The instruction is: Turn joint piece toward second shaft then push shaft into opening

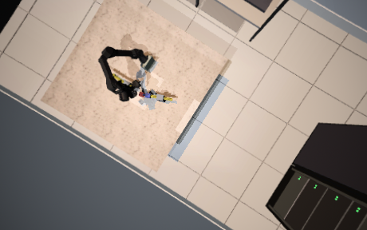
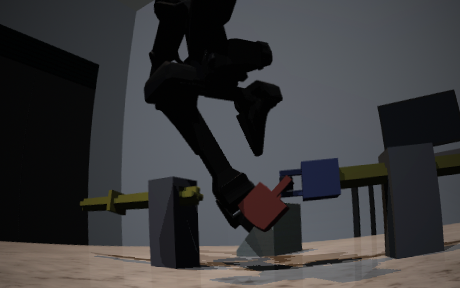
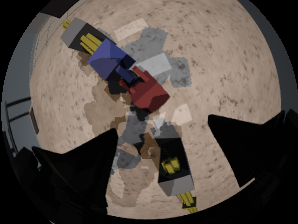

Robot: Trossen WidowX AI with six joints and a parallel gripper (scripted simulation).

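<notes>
The red joint piece (image 1: pixel 141 94) (image 2: pixel 263 206) (image 3: pixel 150 95) hangs on hinges at the blue end piece (image 2: pixel 320 179) (image 3: pixel 107 59) of the first shaft (image 2: pixel 363 175) (image 3: pixel 90 44). In the exterior view it tilts down to the left; its opening is not clearly visible. The first block (image 2: pixel 414 200) (image 3: pixel 72 33) bears that shaft. The second shaft (image 2: pixel 132 201) (image 3: pixel 185 196) runs through the second block (image 2: pixel 162 222) (image 3: pixel 176 185), its near end just showing, apart from the joint piece. My gripper (image 2: pixel 228 153) (image 3: pixel 164 126) is open and empty, above the gap between them.
The arm's grey base (image 2: pixel 287 230) stands behind the joint piece in the exterior view, with a black arm link rising from it. A collar (image 2: pixel 114 202) sits on the second shaft outside its block. A dark cabinet (image 1: pixel 335 148) stands beyond the speckled surface (image 1: pixel 92 100).
</notes>
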